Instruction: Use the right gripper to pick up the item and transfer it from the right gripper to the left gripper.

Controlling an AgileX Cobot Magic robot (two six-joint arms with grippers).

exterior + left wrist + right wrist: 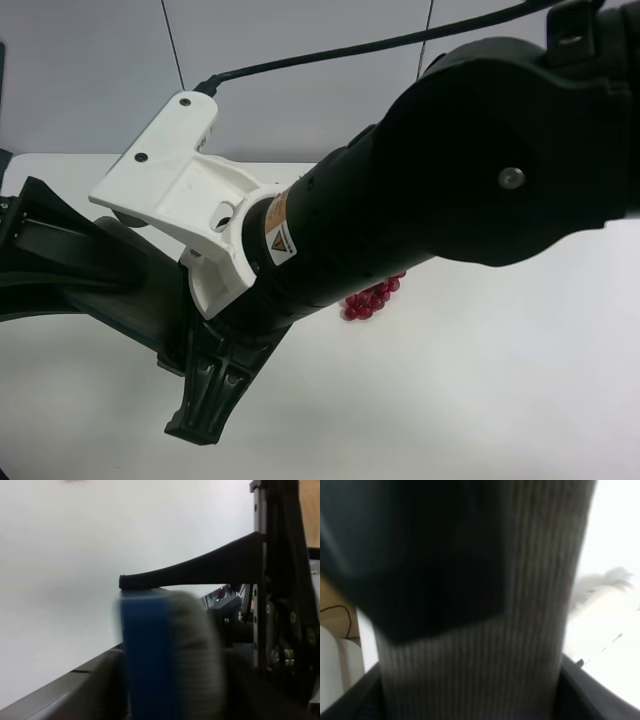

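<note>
Here, grey wall [300, 60], white table [500, 380] with grapes [372, 298]; item [150, 655] held aloft.

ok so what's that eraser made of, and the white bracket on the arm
The eraser: the grey part looks like felt, matte with fine ribs; the blue backing could be smooth plastic or foam, too blurred to tell. The white bracket: probably moulded plastic, smooth, slightly glossy, fastened with dark screws.

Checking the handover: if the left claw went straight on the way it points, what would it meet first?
The eraser: it stands between the fingers of the left claw, blue base toward the tips. The view is blurred, so whether they touch yet is uncertain.
</note>
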